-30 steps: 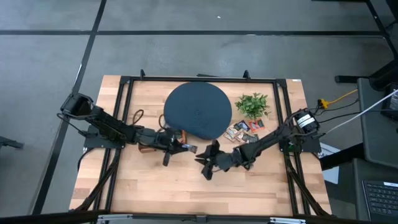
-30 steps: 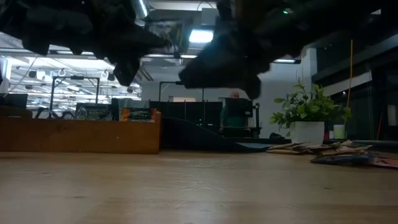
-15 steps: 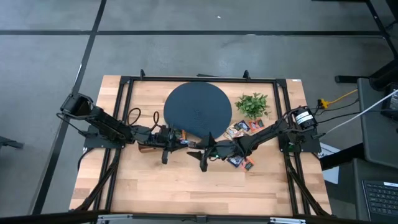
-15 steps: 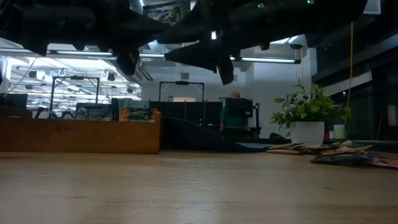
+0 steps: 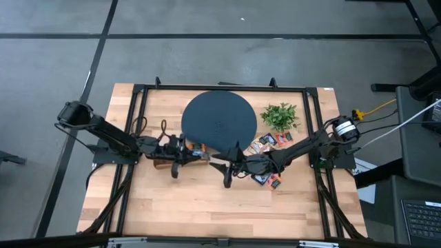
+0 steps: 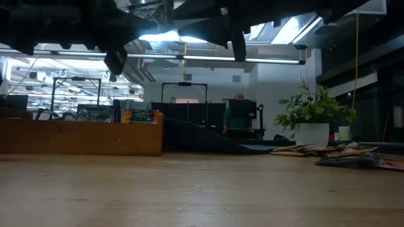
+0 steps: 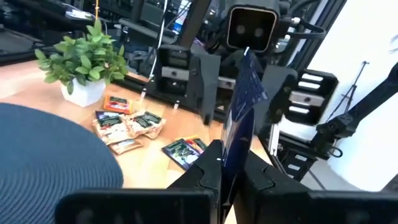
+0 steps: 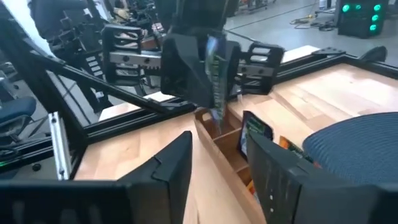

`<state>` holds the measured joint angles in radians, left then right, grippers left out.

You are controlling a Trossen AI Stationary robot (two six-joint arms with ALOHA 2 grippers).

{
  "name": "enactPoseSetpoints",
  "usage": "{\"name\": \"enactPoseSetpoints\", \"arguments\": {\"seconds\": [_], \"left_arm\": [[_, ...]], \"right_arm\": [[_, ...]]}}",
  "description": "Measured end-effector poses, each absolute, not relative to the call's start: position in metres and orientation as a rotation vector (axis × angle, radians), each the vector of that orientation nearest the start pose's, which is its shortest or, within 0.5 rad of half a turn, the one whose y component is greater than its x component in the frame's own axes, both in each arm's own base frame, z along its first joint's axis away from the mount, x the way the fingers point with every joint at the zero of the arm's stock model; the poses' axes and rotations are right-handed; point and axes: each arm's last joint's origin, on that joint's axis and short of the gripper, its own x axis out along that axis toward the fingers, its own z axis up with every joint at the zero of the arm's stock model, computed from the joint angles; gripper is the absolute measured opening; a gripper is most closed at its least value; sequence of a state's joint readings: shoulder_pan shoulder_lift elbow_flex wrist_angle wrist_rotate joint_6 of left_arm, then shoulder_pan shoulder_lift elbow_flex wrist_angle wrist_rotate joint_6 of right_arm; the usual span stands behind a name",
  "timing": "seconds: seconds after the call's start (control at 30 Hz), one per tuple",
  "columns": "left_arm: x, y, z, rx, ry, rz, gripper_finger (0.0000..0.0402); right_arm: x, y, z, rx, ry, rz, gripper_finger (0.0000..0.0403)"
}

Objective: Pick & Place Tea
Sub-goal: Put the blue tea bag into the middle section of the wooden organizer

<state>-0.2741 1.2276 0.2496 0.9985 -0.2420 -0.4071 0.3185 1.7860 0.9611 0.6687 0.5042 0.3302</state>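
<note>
Since a second ago the right end effector (image 5: 227,167) has spread its fingers; facing it, the left end effector (image 7: 231,163) pinches a dark sachet (image 7: 244,102); behind the right one, several sachets (image 5: 269,142) apparently remain on the desk (image 5: 207,207).

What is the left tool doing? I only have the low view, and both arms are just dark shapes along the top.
Observer: The left tool is shut on a dark blue tea sachet, holding it upright on edge.
Operator: And the right tool?
Observer: The right tool is open. It faces the sachet head-on but does not grip it.
Operator: Anything underneath them?
Observer: A wooden box lies on the table below the left tool, with other sachets standing inside it.
</note>
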Motion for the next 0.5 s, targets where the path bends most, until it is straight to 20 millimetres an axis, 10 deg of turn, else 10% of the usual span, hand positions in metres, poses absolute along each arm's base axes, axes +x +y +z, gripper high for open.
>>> {"name": "enactPoseSetpoints", "arguments": {"seconds": [0.5], "left_arm": [[0.2007,-0.0509,0.1849,-0.439,-0.045,-0.025,0.001]], "right_arm": [[0.3646,0.1059,0.21,0.28,0.096,-0.171,0.0075]]}}
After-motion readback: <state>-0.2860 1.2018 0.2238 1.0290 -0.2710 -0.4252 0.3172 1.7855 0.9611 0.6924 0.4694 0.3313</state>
